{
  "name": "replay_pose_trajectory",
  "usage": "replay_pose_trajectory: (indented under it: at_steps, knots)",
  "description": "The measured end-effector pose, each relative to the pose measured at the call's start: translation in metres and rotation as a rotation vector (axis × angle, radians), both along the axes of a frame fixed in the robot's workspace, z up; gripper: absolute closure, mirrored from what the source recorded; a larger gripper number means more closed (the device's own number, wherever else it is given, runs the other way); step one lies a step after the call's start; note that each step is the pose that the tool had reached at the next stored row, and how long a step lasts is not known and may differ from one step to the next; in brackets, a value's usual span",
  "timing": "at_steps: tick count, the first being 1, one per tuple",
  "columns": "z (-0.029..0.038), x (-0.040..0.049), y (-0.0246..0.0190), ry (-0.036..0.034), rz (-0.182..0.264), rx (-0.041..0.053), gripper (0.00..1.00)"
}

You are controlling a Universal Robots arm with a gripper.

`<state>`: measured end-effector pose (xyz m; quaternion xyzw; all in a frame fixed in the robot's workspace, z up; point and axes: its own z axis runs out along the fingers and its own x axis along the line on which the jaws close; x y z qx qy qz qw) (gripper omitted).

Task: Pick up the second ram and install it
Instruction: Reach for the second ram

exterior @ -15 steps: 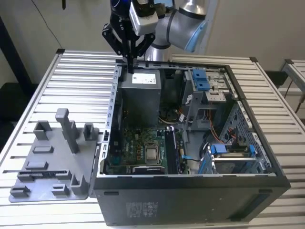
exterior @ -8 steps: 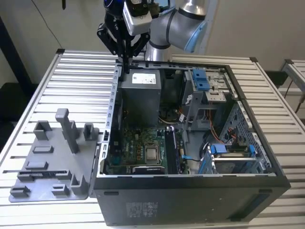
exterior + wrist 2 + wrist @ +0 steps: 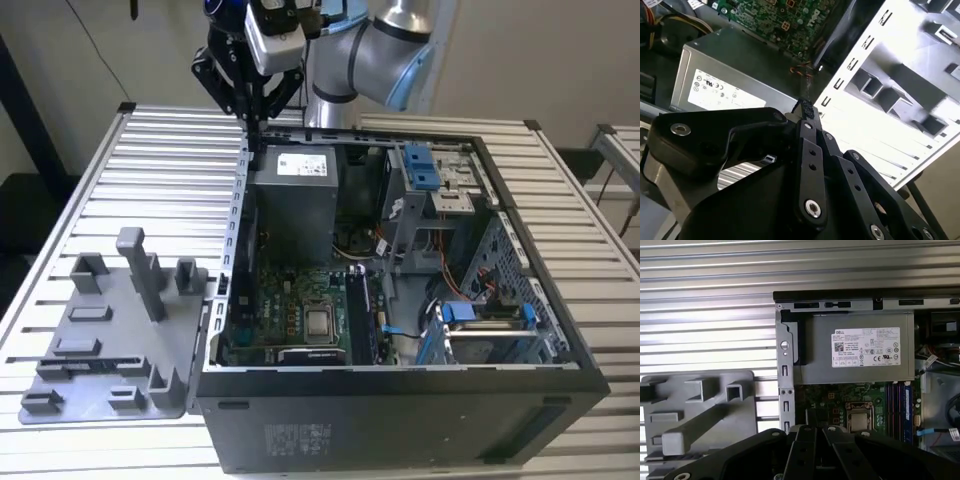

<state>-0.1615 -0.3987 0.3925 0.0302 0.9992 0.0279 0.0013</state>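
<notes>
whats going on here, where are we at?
One robot arm is working on an open PC case, with a second ram stick to fit. Its hand hangs shut over the case's far corner on the exterior view's left, just above the power supply. Whether the stick is pinched in it, I can't tell. The grey holder sits beside the case on the slatted table.

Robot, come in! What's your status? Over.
Gripper up over case corner, by power supply. Holding ram? Cannot tell. Case open, board uncovered.
</notes>
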Motion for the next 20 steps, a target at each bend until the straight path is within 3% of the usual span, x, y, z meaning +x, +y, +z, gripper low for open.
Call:
replay_pose_trajectory:
  at_steps: [5,20]
  knots:
    - [0.0001,-0.0047,-0.0001,0.0168,0.011,0.0008,0.89]
    - [-0.0001,-0.036,0.0,0.0168,0.039,0.0008,0.89]
